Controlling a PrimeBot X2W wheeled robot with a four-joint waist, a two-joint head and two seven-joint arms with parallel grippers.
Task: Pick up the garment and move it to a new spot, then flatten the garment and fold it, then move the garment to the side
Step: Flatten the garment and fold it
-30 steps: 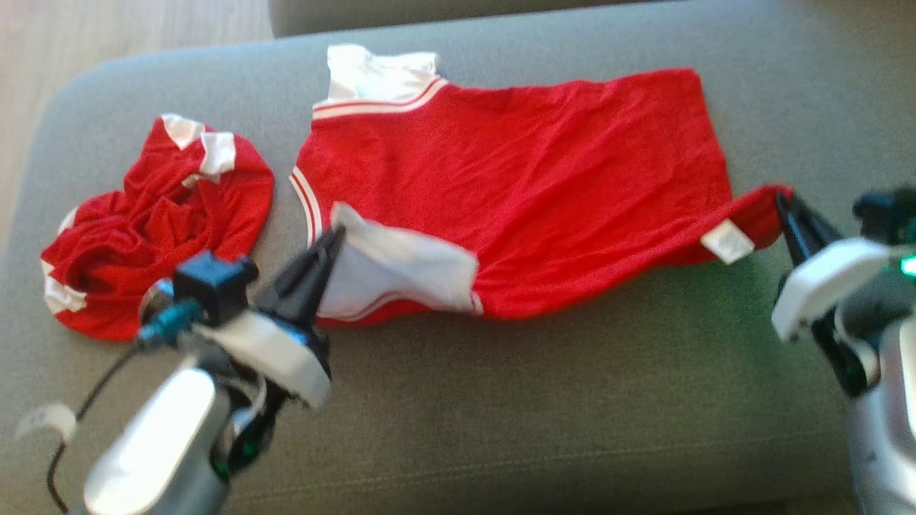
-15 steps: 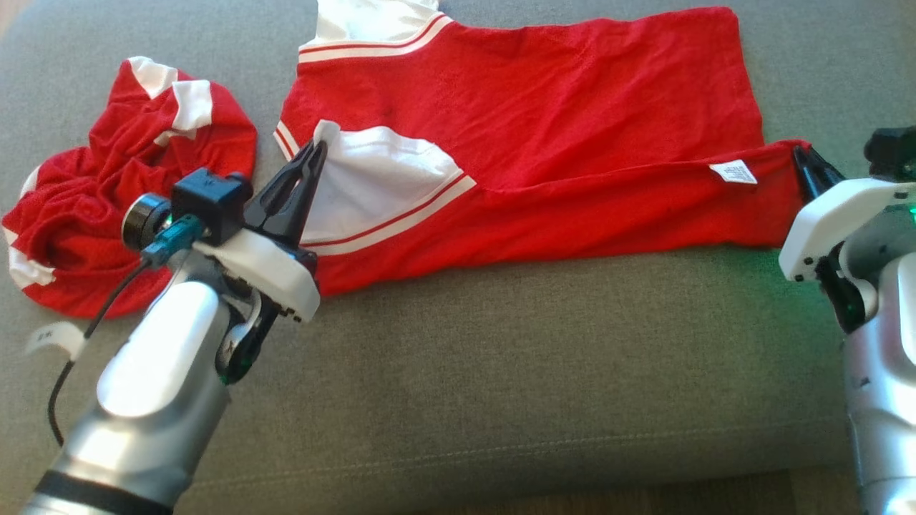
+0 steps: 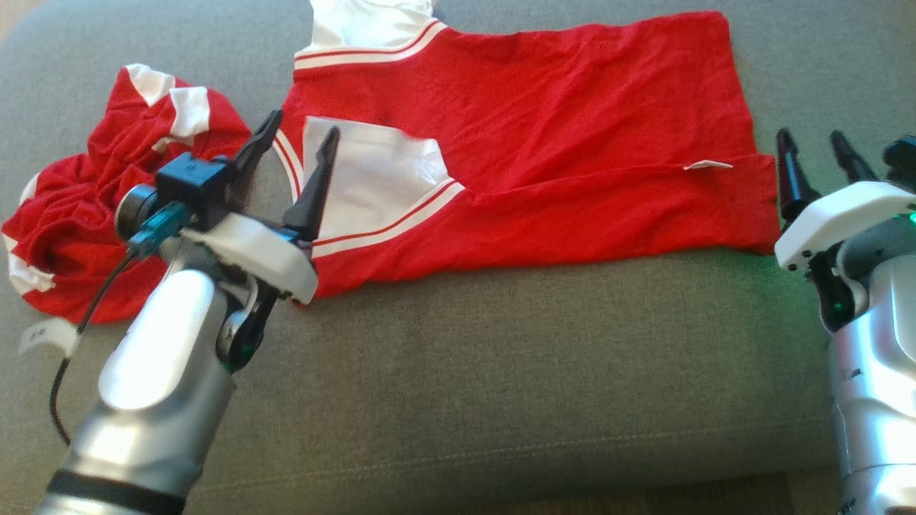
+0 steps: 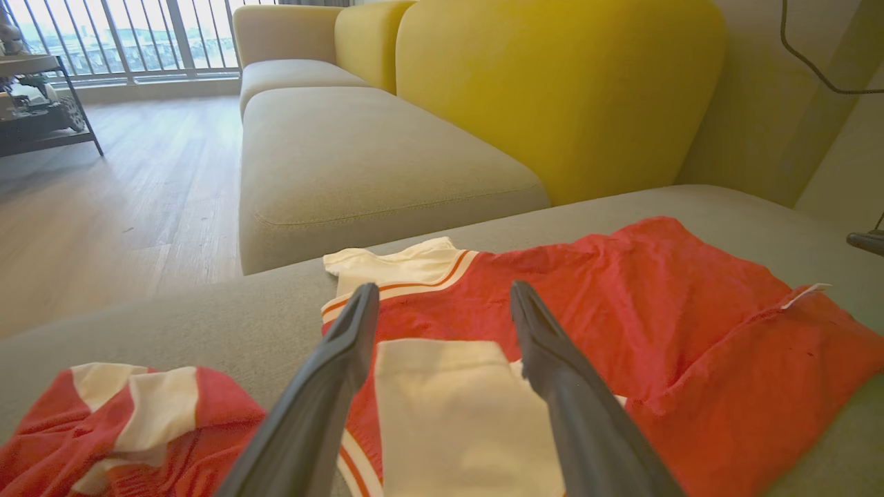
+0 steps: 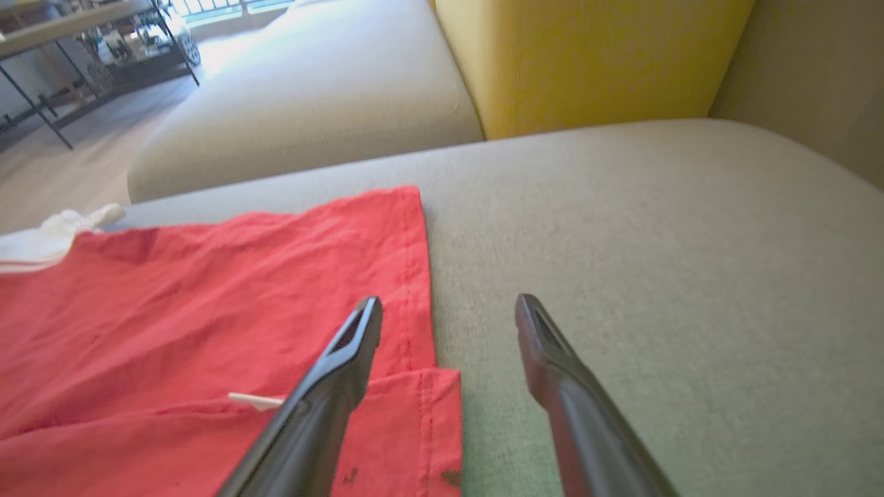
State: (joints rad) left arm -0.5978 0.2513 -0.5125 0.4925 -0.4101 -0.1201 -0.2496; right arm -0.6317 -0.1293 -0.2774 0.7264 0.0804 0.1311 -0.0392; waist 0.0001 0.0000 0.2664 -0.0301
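Left gripper (image 3: 304, 123) and right gripper (image 3: 810, 134) gape empty at the shirt (image 3: 537, 129) ends, so the next fold needs matched pinches.

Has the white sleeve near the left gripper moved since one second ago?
Yes. Judged against the crumpled red garment, the white sleeve has shifted away from the robot, onto the body of the red shirt.

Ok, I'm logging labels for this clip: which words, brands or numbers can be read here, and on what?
No text is readable.
On the red garment, the white care tag: seen edge-on, print hidden.
On the left arm's black cable, a white paper tag: dark marks, too blurred to read.
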